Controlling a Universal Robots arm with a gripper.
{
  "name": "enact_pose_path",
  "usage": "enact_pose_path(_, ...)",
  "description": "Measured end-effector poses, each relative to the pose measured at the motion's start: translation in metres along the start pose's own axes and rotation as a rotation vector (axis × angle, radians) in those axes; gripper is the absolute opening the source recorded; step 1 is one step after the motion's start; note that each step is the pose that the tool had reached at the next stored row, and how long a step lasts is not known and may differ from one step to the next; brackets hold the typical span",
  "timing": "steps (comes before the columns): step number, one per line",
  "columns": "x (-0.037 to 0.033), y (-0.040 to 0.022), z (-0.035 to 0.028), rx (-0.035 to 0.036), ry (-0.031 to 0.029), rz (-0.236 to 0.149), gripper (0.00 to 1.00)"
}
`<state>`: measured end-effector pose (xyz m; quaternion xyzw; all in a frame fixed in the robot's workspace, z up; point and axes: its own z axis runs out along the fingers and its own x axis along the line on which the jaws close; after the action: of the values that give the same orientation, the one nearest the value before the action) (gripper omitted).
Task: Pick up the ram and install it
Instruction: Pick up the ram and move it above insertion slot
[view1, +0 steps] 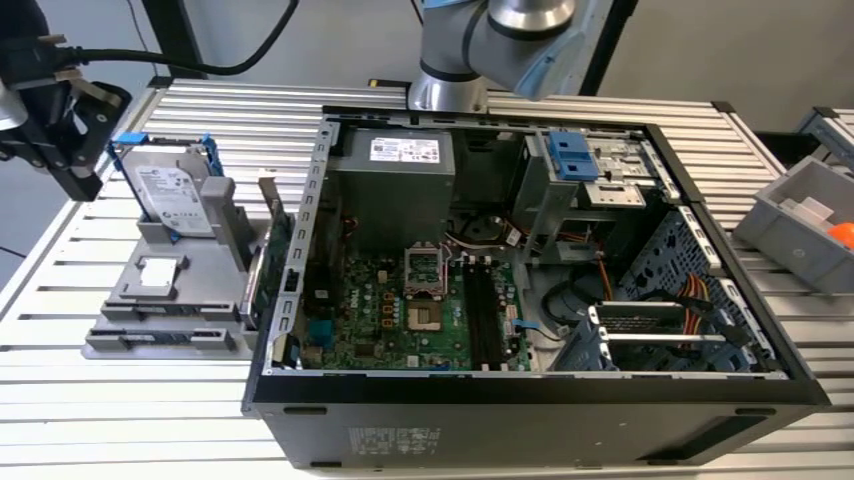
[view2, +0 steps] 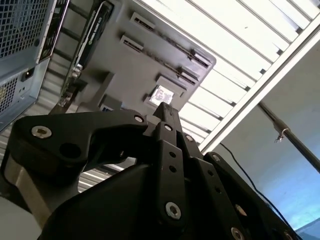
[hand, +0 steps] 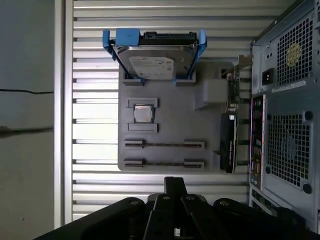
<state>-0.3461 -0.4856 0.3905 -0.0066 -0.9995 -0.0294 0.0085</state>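
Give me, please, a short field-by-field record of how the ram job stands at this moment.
gripper: shut, holding nothing, raised near the gray holder and touching nothing
ram: set in a slot of the holder, not yet picked up
second stick: parallel to it, in the next slot
hard drive: in its blue frame at one end of the holder
green card: on edge along the holder's side nearest the computer case
memory slots: in the open case, look empty

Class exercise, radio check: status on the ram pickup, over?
Gripper shut, empty, hovering by the parts holder. Ram on edge in its holder slot, untouched. Nothing blocking it.
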Motion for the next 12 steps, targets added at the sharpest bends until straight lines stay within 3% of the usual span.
enact_pose_path(5,-0.0101,-0.0022,-0.0002,-0.0001,0.0005,0.000,0.00)
enact_pose_path(12,-0.0105,-0.0023,-0.0002,0.0002,0.0012,-0.010,0.00)
